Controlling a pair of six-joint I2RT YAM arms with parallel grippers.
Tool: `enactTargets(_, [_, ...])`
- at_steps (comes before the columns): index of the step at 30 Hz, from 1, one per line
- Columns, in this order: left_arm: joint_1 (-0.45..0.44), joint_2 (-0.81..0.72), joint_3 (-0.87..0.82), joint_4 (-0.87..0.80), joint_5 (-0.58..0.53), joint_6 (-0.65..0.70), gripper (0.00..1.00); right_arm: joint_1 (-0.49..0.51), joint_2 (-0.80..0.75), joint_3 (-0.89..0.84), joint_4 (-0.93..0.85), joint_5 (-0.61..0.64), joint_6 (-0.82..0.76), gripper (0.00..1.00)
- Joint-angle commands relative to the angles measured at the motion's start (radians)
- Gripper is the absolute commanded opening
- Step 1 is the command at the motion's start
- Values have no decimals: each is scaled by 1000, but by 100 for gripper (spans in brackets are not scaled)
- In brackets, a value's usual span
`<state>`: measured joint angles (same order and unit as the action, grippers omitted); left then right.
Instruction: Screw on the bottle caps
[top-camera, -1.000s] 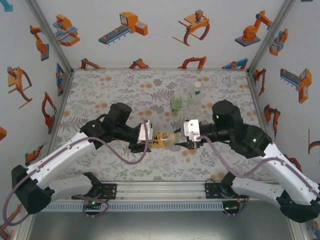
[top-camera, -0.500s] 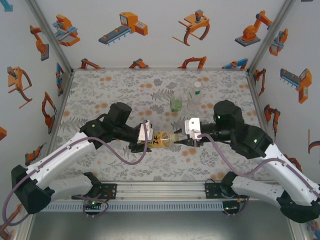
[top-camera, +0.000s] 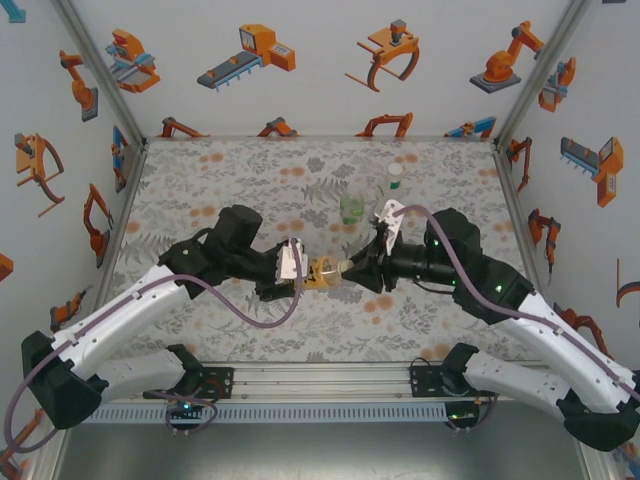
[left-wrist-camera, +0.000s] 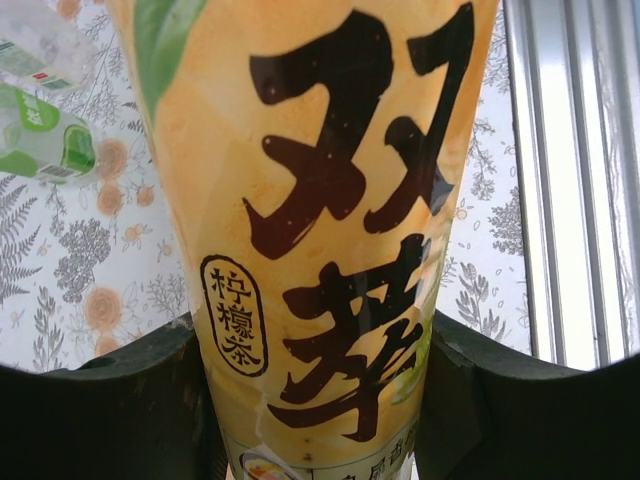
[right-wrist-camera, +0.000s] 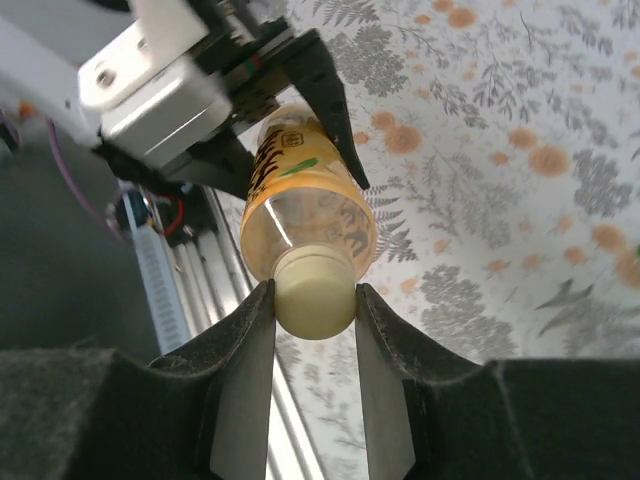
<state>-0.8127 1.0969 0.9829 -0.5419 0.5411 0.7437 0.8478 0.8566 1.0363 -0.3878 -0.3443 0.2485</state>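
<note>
At centre, left claw gripping bottle ("双萃 柠檬茶"), right claw gripping cap.

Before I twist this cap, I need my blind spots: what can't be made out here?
- Threads under the cap on the yellow bottle: right wrist view, covered by the cap and the right gripper.
- Yellow bottle's ends: left wrist view, cut off top and bottom, left gripper flanking.
- Whether the green bottle and clear bottle are capped: top view, too small; right arm overlaps the clear one.
</note>
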Motion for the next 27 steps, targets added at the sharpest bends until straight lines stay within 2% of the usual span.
enactTargets(1, [-8,-18,-6,69,13,-10,0,1,4,-24,87,160,360,0])
enactTargets(9, [-8,-2,-4,72,11,-12,0,2,-2,-46,-15,310,839,0])
enactTargets(12, [-8,0,-3,72,12,-12,0,2,0,-66,36,272,905,0])
enactTargets(16, [-8,0,-2,72,14,-12,0,1,37,-19,4,231,887,7])
enactTargets(21, [-8,-6,-3,72,14,-11,0,2,29,-15,21,248,832,17])
enactTargets(27, [-8,-6,-4,70,19,-6,0,1,-21,0,53,277,664,40])
